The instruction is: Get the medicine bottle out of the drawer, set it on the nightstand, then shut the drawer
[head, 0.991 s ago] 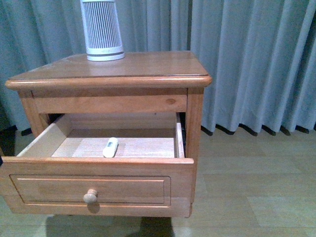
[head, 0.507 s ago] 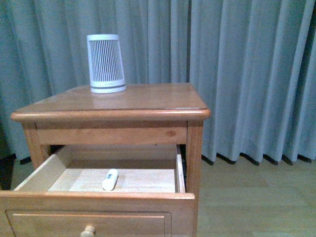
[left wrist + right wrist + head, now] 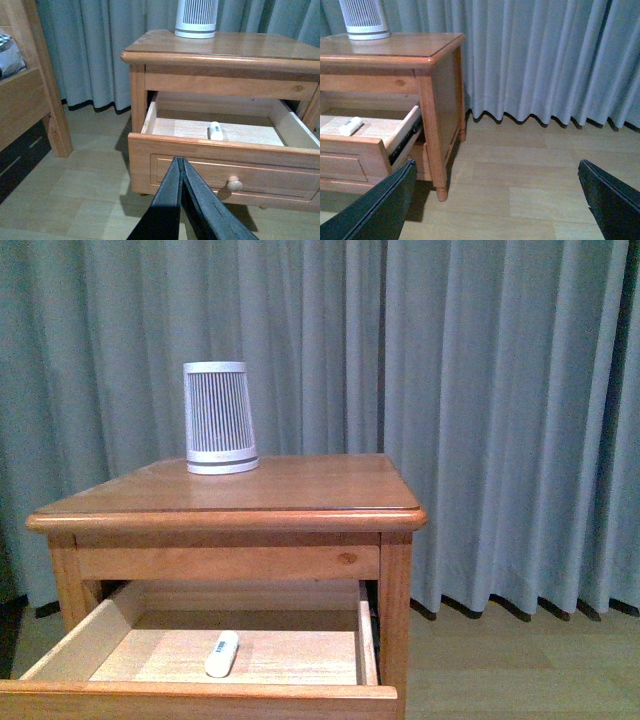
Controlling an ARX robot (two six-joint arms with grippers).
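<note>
I saw the medicine bottle [image 3: 222, 653] lying on its side inside the open drawer [image 3: 80, 640], beneath the counter [image 3: 310, 485] of the nightstand [image 3: 230, 562], where a ribbed white appliance [image 3: 220, 418] stood. The jaws of my left gripper [image 3: 179, 165] were pressed together; those of my right gripper [image 3: 496, 164] stood wide apart.

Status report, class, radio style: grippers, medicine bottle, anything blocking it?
Left gripper shut, empty; right gripper open. Medicine bottle lying in open drawer, untouched. Nothing blocking it.
</note>
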